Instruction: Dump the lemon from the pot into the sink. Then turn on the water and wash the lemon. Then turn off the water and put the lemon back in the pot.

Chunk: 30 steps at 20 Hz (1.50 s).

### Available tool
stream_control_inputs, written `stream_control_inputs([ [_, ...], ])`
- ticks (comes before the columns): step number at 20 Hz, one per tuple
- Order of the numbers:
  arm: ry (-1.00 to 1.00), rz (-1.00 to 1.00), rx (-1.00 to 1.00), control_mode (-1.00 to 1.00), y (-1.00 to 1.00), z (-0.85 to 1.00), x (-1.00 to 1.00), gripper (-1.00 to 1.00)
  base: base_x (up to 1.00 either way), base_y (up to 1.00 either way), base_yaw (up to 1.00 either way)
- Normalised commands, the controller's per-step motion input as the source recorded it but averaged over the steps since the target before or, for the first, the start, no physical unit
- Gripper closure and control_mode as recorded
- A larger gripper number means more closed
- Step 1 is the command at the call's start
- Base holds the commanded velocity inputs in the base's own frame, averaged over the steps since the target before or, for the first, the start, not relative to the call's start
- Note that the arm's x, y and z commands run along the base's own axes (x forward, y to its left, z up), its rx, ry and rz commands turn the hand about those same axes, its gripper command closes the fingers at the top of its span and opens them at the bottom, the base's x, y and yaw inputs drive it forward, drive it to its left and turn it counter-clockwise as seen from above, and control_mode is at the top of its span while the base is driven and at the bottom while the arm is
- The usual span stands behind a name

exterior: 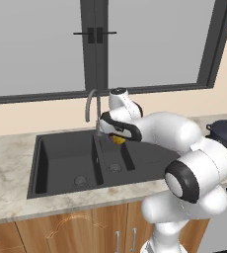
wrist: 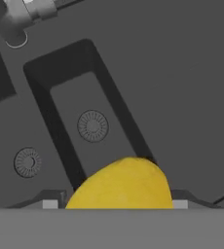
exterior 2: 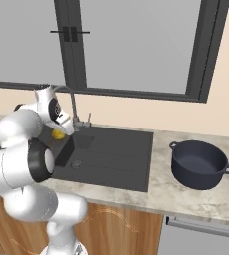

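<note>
The small yellow oval lemon [wrist: 121, 184] hangs in the air above the matte black double-basin sink [exterior: 61, 158], pinched, as far as I can make out, between the jaws of the white arm's two-finger gripper [exterior: 117, 139] just beside the tall grey gooseneck faucet [exterior: 92, 105]. The wide navy-blue pot [exterior 2: 199, 164] sits well apart on the marble counter [exterior 2: 186, 199], to the right.

Beige wall [exterior 2: 136, 112] behind a large dark-framed window [exterior: 150, 44] with frosted grey panes. Marble-patterned surface [exterior: 7, 163] sits above wooden cabinet doors [exterior: 71, 232] with metal handles.
</note>
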Motion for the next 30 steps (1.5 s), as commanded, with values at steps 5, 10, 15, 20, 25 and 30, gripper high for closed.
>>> stream_control_inputs([
  [5, 0.00, -0.03, 0.00, -1.00, -1.00, 0.21, 0.01, 1.00, 0.00, 0.00, 0.00],
  [10, 0.01, -0.01, 0.00, -1.00, -1.00, 0.10, 0.10, 1.00, 0.00, 0.00, 0.00],
  [15, 0.00, 0.00, 0.00, -1.00, -1.00, 0.24, 0.19, 1.00, 0.00, 0.00, 0.00],
  [20, 0.00, 0.01, 0.00, -1.00, -1.00, 0.50, 0.06, 1.00, 0.00, 0.00, 0.00],
  [25, 0.00, 0.01, 0.00, -1.00, -1.00, 0.22, 0.04, 1.00, 0.00, 0.00, 0.00],
  [30, 0.00, 0.00, 0.00, -1.00, -1.00, 0.13, 0.02, 1.00, 0.00, 0.00, 0.00],
])
